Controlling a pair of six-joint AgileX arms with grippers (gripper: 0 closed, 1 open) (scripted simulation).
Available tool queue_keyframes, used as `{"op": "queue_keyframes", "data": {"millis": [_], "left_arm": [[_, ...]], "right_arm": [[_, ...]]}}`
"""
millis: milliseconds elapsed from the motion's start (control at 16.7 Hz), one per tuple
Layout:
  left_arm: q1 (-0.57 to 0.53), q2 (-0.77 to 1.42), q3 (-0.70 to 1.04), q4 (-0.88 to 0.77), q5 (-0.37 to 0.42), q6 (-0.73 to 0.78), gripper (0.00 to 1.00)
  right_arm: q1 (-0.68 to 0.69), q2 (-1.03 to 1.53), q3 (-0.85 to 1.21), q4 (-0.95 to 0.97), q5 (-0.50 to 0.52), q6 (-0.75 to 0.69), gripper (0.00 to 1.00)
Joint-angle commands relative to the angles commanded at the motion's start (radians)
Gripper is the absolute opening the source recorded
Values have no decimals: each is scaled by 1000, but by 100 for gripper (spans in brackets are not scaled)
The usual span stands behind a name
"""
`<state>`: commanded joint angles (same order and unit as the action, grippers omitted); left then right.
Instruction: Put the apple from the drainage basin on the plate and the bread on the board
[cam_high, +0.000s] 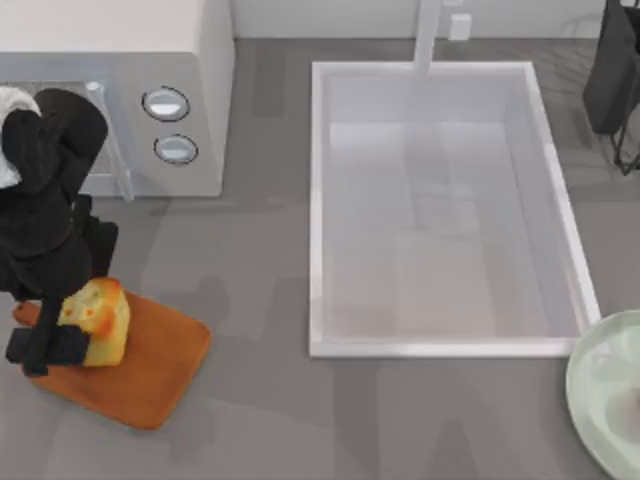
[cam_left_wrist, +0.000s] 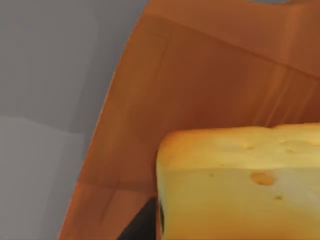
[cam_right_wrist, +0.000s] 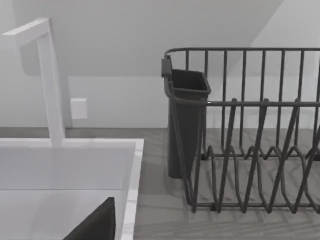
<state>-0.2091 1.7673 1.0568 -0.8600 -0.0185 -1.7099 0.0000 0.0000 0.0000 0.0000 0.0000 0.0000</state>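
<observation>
The golden bread (cam_high: 100, 320) sits tilted over the left part of the orange-brown board (cam_high: 160, 365) at the table's left front. My left gripper (cam_high: 62, 338) is shut on the bread from its left side. In the left wrist view the bread (cam_left_wrist: 240, 185) is close up above the board (cam_left_wrist: 200, 75). The white drainage basin (cam_high: 318, 200) stands in the middle with a bare pale bottom. The mint-green plate (cam_high: 600, 400) lies at the front right edge. The apple is partly in view on the plate. My right arm (cam_high: 612, 70) is out of the top view, facing the back.
A white microwave (cam_high: 120, 60) with two round knobs stands behind the board. A faucet (cam_high: 428, 35) rises at the basin's back rim. A dark wire dish rack (cam_right_wrist: 250, 140) with a cup holder (cam_right_wrist: 186, 120) stands right of the basin.
</observation>
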Motion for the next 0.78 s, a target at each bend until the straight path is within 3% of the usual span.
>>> {"op": "queue_keyframes", "data": {"millis": [120, 180, 780], "left_arm": [[0, 0, 0, 0, 0, 0, 98], [0, 0, 0, 0, 0, 0, 100], [3, -9, -5, 6, 0, 7, 100]], "right_arm": [[0, 0, 0, 0, 0, 0, 100], [0, 0, 0, 0, 0, 0, 100], [0, 0, 0, 0, 0, 0, 100]]}}
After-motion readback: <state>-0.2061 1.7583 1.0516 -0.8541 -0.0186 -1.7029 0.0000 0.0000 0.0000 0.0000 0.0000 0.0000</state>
